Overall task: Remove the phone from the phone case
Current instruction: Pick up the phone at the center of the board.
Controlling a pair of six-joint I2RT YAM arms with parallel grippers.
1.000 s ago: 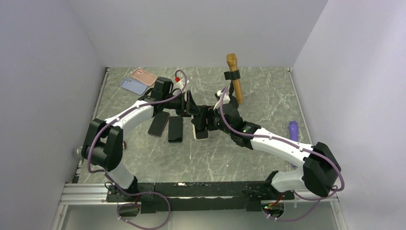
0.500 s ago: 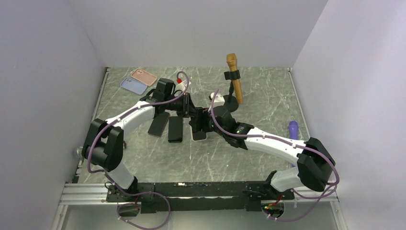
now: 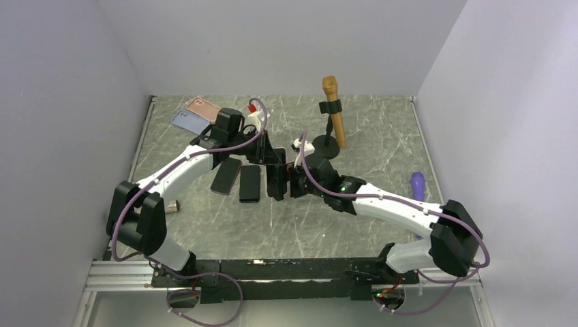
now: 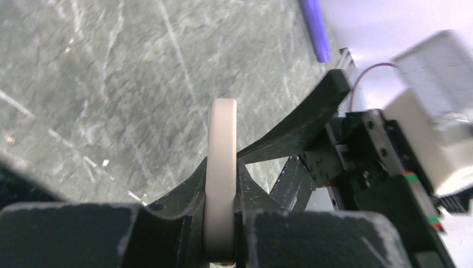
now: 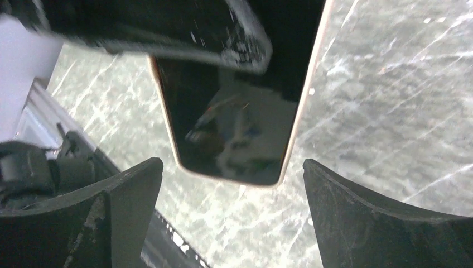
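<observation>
— While the left gripper (image 4: 220, 234) pinched the cream phone case (image 4: 221, 162) edge-on above the table's (image 3: 382, 136) middle, where was the right gripper (image 5: 231, 167)?
— Spread wide (touching nothing), its fingers (image 5: 131, 212) either side of the dark phone (image 5: 234, 128) in that case. Beyond, a pink case (image 3: 204, 109) and a blue case (image 3: 189, 122) lay by the far left corner.
</observation>
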